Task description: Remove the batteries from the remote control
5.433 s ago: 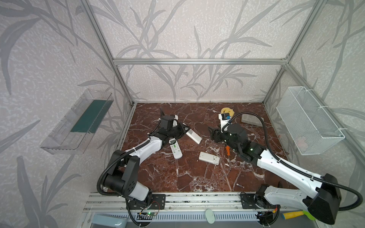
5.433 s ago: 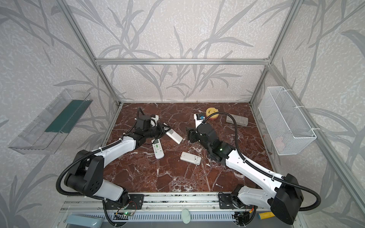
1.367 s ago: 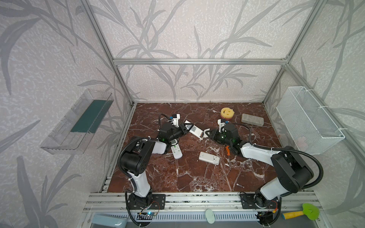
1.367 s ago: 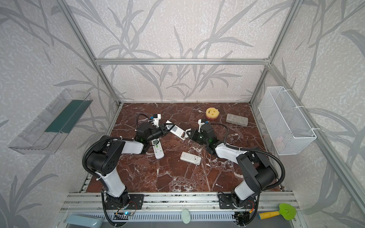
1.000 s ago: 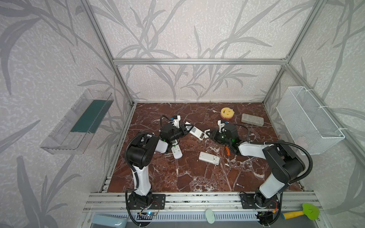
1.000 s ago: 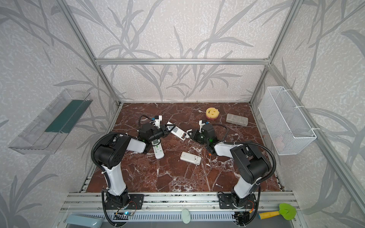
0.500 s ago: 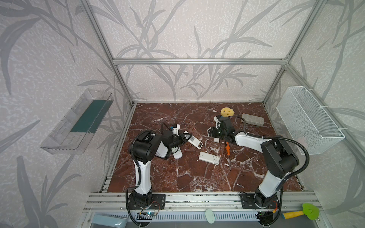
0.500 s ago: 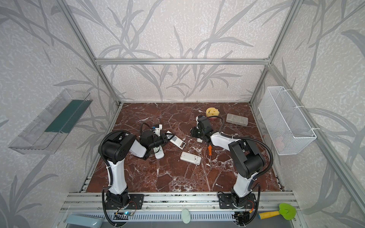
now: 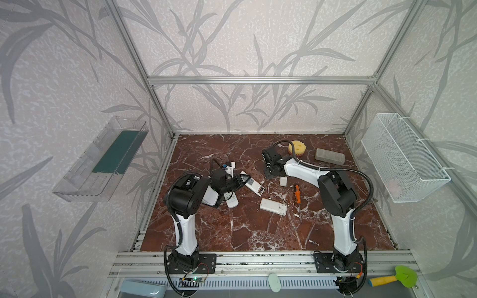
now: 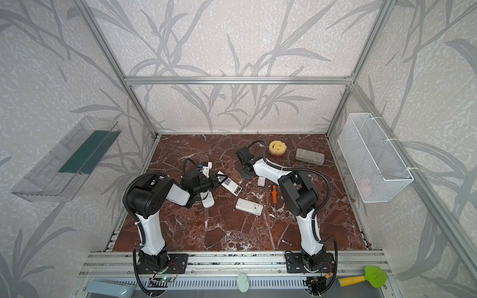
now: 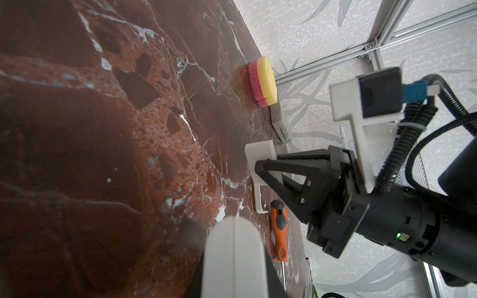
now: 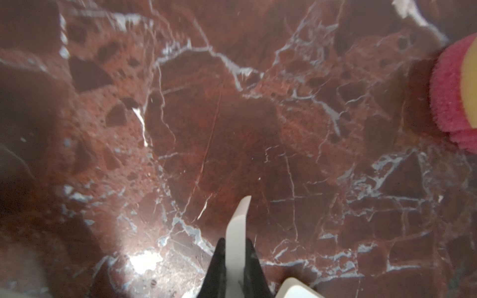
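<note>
Far from both grippers, a small dark silvery battery (image 9: 313,242) lies on the marble floor (image 9: 232,232), lower right of centre in both top views, near the front rail.

Up the frame from it lie an orange-handled screwdriver (image 9: 297,192) and a white remote (image 9: 273,206). Beyond them, left of centre, the left gripper (image 9: 244,179) is clamped narrowly on the end of another remote (image 9: 254,187). The right gripper (image 12: 235,241), at upper centre, is closed on a thin white cover (image 12: 241,214).
</note>
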Robot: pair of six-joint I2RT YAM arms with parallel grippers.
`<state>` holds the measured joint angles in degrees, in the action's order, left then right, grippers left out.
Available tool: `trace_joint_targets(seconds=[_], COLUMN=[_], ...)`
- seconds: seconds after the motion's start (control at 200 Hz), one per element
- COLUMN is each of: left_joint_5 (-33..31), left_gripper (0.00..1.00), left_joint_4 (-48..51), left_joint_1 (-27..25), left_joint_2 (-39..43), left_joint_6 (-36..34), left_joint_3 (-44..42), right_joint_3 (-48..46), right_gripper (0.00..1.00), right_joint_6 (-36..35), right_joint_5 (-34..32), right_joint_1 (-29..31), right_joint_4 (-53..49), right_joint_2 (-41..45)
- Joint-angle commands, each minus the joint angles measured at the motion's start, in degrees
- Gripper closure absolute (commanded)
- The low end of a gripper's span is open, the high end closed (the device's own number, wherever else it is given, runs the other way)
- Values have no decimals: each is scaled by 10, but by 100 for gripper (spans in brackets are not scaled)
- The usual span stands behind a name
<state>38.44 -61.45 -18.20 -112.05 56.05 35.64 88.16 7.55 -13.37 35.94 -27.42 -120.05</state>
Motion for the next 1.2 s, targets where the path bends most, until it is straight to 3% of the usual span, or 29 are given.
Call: trace_joint_targets(seconds=[0.0,0.195,0.345,0.6,0.98,1.195], left_joint_5=[-22,-29,-37,-40,-75,-84], left_gripper=[79,67,61,54,49,49], left_joint_4=[84,145,190,268,385,433], left_joint_1=[0,2,9,22,31,31], left_joint_2=[2,28,56,107,164,181], left_joint_6=[-49,-83,-112,-158,-219,-242], left_joint_3=[5,19,22,39,83,105], right_joint_3=[35,46,38,-29,-279,-339], right_gripper=[88,63,52,50,47,46], right_joint_6=[-37,-25,-8,36,120,136], right_joint_5=[-64,-54,-31,-2,170,230], right_joint_1=[15,18,19,4,-166,-194], right_joint_4=[-78,-95,-92,-68,-29,10], right_joint_2=[-12,-17,2,118,294,304])
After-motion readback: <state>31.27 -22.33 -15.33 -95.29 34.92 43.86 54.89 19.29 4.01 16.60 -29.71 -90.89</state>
